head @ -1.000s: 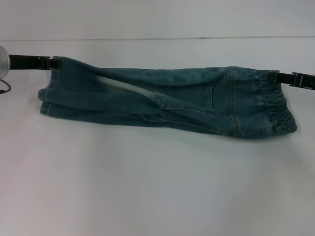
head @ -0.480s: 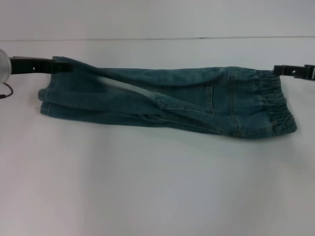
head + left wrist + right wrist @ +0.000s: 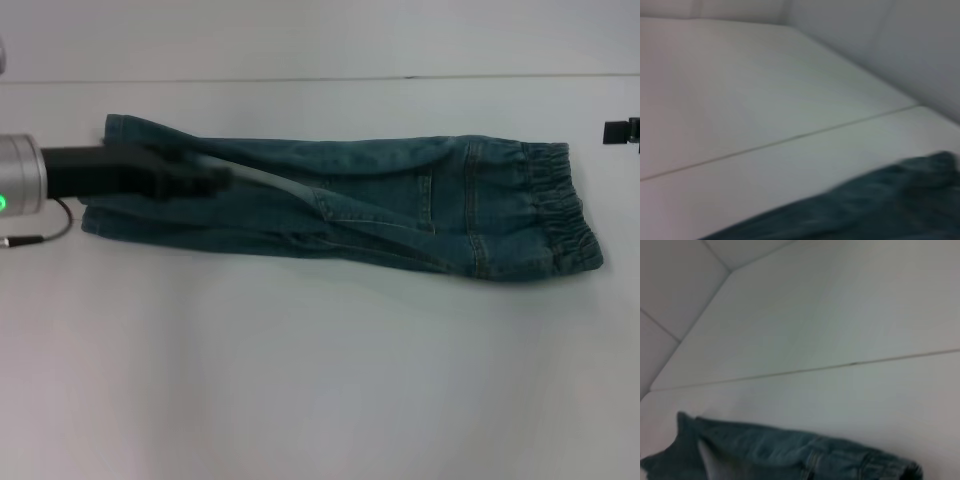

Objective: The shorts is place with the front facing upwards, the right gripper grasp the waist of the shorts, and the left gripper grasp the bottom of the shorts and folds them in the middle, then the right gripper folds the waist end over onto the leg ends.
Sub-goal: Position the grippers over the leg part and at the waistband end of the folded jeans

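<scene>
Shorts (image 3: 350,210) folded lengthwise, flat on white surface (image 3: 320,380); waist (image 3: 565,205) toward robot's right, leg ends (image 3: 100,215) toward left. Left gripper (image 3: 205,180) over leg end, extending across denim; finger state cannot be told. Right gripper (image 3: 620,131) at far right edge, clear of waist; state cannot be told.

folded shorts (image 3: 790,455) lying along lower edge, white table (image 3: 840,330) beyond, thin dark seam line crossing table, no gripper seen
</scene>
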### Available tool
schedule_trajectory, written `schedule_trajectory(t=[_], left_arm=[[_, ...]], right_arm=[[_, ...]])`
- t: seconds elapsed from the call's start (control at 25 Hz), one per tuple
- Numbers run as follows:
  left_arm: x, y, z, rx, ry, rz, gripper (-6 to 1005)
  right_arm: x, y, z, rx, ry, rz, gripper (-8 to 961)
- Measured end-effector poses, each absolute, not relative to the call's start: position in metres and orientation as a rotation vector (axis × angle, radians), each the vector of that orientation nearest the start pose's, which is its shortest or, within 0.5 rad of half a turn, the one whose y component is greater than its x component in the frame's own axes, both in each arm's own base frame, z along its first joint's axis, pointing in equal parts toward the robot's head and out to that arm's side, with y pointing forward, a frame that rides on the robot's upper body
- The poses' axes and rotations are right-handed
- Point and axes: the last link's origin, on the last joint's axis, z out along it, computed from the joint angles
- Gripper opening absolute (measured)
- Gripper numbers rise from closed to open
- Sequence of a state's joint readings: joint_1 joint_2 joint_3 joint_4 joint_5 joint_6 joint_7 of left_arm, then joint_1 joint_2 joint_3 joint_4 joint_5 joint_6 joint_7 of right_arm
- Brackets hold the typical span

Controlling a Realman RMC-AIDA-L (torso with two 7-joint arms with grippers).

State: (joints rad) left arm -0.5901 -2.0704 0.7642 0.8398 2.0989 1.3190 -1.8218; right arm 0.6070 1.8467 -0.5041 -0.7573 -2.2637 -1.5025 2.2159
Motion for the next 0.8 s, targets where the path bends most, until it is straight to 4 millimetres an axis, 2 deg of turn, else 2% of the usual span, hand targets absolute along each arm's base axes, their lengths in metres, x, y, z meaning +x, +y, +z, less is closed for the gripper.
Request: schedule_trajectory(t=[0.16,0.28,0.56,0.8], left_arm=[[-0.234,0.362,0.016,-2.712,-0.804,-0.555,932],[-0.228,0.354,0.006,-2.788,-0.764,-0.567,926],[-0.223,0.346,-0.013,-2.876,-0.732,-0.558,912],[-0.222,0.344,-0.021,-2.888,-0.721,-0.56,900]], right_arm=[[0.293,0.373,0.133,-2.274,1.524,0.405,947],[0.288,0.373,0.13,-2.299,1.563,0.316,947],[0.284,0.378,0.115,-2.273,1.659,0.13,946],[0.285,0.384,0.096,-2.253,1.687,0.014,947]])
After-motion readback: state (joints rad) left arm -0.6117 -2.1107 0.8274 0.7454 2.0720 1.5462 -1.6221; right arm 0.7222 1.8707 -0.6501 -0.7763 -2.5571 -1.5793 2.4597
